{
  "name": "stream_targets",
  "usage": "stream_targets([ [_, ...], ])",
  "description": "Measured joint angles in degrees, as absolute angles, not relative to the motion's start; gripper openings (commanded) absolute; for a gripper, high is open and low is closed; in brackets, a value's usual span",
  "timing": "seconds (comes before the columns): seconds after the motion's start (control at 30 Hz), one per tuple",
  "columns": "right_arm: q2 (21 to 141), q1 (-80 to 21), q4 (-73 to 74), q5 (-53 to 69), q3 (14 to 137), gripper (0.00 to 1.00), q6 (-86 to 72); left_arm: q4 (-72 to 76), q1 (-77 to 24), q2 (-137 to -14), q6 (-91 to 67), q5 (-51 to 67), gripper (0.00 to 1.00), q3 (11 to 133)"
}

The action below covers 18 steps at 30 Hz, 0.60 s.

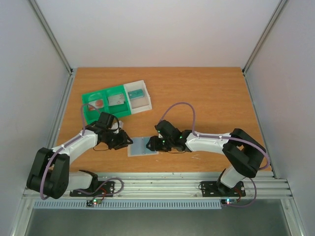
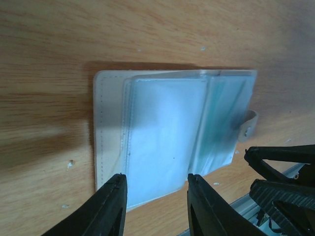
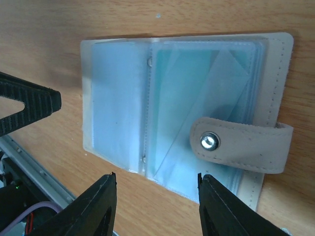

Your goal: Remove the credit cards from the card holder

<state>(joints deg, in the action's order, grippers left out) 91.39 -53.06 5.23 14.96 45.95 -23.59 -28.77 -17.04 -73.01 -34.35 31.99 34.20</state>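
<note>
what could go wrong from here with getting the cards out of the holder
The snap tab lies folded over the clear sleeves, so it may block a card sliding out. The card holder lies loose on the table, and neither the left gripper nor the right gripper seems to pin it; a pull could drag the whole holder.

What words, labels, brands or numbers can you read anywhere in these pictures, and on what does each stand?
None can be read.
The card holder and its snap tab show no print.
Any print on the credit cards in the tray is too small to read.
</note>
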Motion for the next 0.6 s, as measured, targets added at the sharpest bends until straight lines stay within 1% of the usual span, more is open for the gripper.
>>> stream_targets([
  [0.07, 91.8, -53.1, 4.6, 14.6, 45.5, 0.48, -24.2, -28.1, -17.0, -73.9, -34.3, 31.9, 0.34, 33.7],
  [0.2, 92.1, -53.1, 4.3, 13.4, 44.8, 0.48, -24.6, -27.6, -17.0, -74.0, -34.3, 31.1, 0.29, 32.7],
  [0.37, 93.2, -53.1, 4.3, 12.4, 44.8, 0.48, -24.6, -26.1, -17.0, -74.9, -34.6, 30.7, 0.27, 31.7],
  [0.43, 93.8, -53.1, 4.3, 12.1, 44.8, 0.48, -24.6, -25.4, -17.0, -75.3, -35.0, 30.6, 0.23, 30.6],
  [0.6, 94.8, -53.1, 3.9, 11.8, 44.9, 0.48, -24.6, -24.8, -17.0, -75.4, -35.6, 30.7, 0.22, 30.3],
])
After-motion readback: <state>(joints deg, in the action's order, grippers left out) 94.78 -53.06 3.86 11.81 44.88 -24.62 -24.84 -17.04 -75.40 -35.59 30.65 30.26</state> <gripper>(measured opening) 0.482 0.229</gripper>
